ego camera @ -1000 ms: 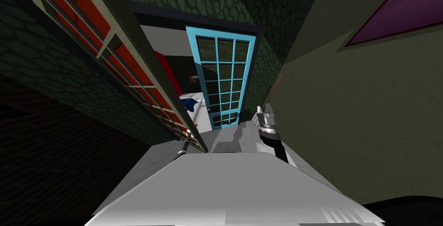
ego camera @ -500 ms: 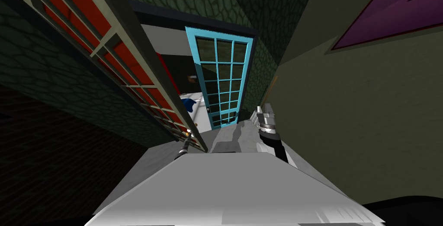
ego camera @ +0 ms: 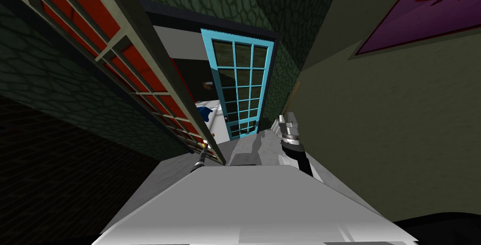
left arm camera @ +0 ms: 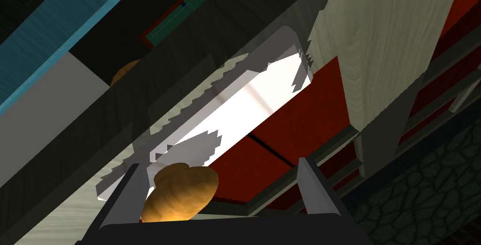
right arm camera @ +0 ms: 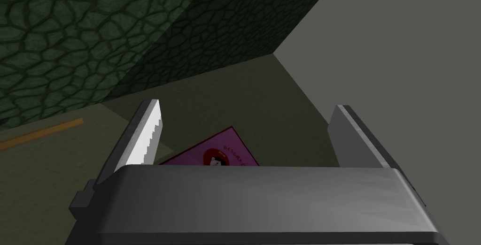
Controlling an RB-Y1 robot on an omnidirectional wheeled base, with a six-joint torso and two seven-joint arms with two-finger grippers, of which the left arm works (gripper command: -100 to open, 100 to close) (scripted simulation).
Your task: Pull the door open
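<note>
1. Head view: the door, pale-framed with red panes, is seen swung out from the green stone-patterned wall at 10 to 11 o'clock. Its thick dark edge is turned toward the robot and runs down to the floor close ahead.
2. The left gripper is noted at 11 o'clock, close in, at the lower free corner of the door.
3. Left wrist view: the left gripper is recorded with its fingers spread wide. An orange knob lies between them, low by the dark gripper body and close against one finger. The other finger stands well apart from it.
4. A white plate is seen behind the knob, laid along the door's dark edge. The door's pale wooden frame and red panes are seen beyond the plate.
5. A second orange knob is noted on the far side of the door's dark edge.
6. A teal glazed door is seen at 12 o'clock, farther off than the red-paned one and standing upright.
7. The right gripper is held at 1 o'clock, beside an olive wall. In the right wrist view its fingers are spread wide.
8. A purple picture is logged on that wall at 2 o'clock.
</note>
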